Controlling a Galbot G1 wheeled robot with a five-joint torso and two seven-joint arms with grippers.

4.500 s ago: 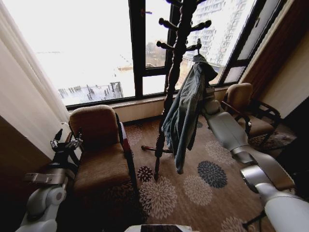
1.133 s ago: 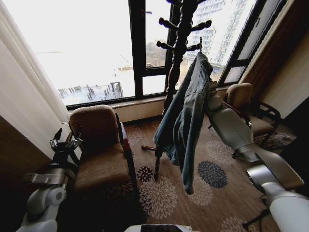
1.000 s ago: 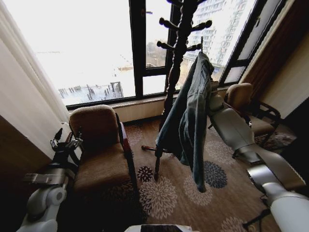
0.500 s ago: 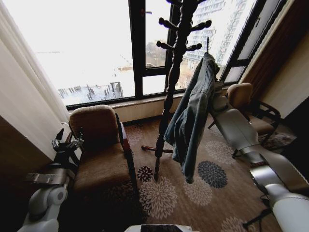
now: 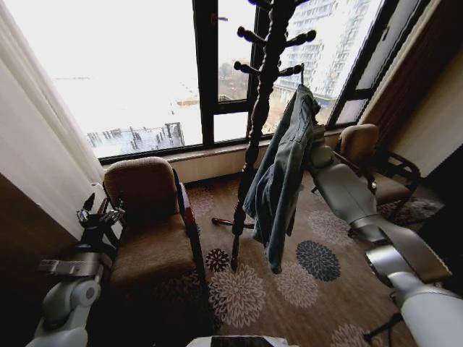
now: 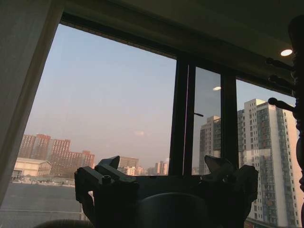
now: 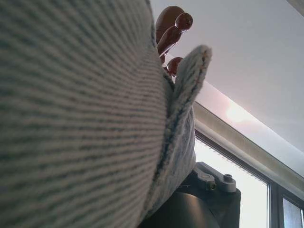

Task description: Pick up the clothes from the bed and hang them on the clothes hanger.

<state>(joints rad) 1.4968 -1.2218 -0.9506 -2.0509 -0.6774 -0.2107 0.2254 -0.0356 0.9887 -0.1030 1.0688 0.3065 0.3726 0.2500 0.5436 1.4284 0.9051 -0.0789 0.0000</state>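
jacket (image 5: 278, 181): hangs centre frame beside coat stand (image 5: 257, 123)
right gripper: behind denim, fingers untellable
left gripper (image 6: 166, 183): lower left, fingers spread

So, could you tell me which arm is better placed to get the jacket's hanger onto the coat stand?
The right. Its arm reaches up behind the denim jacket, right beside the coat stand. The left gripper sits low by the armchair, open and empty.
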